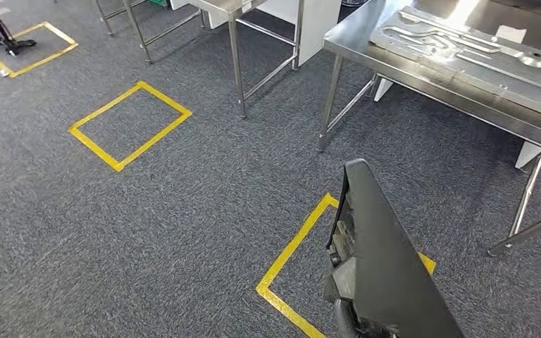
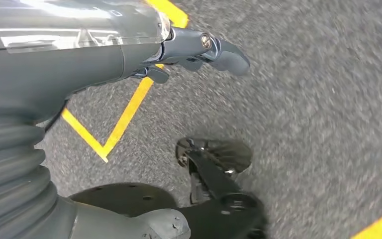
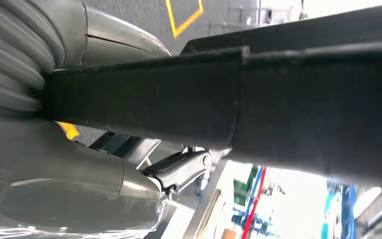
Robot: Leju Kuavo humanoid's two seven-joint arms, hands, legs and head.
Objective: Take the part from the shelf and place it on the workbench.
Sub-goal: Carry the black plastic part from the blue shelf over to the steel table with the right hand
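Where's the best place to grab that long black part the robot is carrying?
Probably where the right hand already holds the black part: around its narrow edge, fingers reaching from one flat side and the thumb from the other. It is long, thin and flat-sided, so a wrap across the edge suits it.

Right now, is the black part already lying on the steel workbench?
No. In the head view the black part is off the steel workbench, held up by the right hand above the carpet.
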